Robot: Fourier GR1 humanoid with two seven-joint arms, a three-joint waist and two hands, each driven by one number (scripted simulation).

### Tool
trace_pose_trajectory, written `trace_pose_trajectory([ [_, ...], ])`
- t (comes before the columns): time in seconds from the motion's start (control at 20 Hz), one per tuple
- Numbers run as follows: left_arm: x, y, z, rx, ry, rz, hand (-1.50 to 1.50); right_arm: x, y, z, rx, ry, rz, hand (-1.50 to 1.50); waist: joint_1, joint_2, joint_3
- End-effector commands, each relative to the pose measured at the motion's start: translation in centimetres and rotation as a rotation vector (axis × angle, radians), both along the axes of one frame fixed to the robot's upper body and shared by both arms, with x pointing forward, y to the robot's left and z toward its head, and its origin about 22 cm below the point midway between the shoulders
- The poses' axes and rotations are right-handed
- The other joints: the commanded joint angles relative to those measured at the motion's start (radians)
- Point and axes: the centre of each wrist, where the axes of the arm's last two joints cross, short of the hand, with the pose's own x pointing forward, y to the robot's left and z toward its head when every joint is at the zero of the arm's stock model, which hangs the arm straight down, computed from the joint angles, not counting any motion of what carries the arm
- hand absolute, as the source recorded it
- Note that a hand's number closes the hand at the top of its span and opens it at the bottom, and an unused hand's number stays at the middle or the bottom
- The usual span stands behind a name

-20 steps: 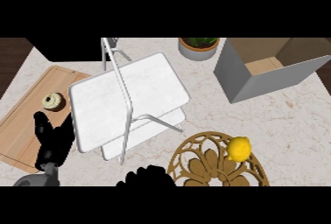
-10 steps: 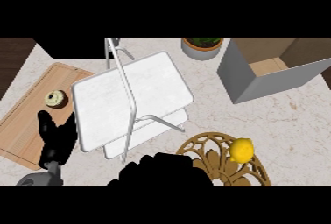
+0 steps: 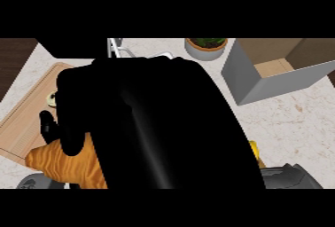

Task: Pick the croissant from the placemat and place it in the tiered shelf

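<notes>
None of the task looks done: a small pale item, likely a donut point(image 3: 52, 98), lies on the placemat point(image 3: 29, 115), the left hand point(image 3: 48, 126) just beside it has relaxed fingers, and the right hand point(image 3: 163, 128), its fingers untellable, hides the shelf point(image 3: 118, 46).

Counter point(image 3: 294, 119) bare beside box point(image 3: 274, 71)

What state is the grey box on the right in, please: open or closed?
Open: the grey box has no lid, and its brown inner floor shows from above.
</notes>
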Motion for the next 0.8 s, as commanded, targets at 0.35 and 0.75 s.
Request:
trace_pose_trajectory([
  [0.35, 0.2, -1.2, -0.2, -0.009, 0.01, 0.0, 0.0, 6.3, 3.3, 2.0, -0.161, 0.092, -0.05, 1.5, -0.003, 0.007, 0.002],
  [0.75, -1.9, 1.8, 0.1, -0.001, 0.004, -0.005, 0.0, 10.4, 4.6, 0.4, -0.171, 0.082, -0.075, 1.5, 0.009, 0.007, 0.002],
])
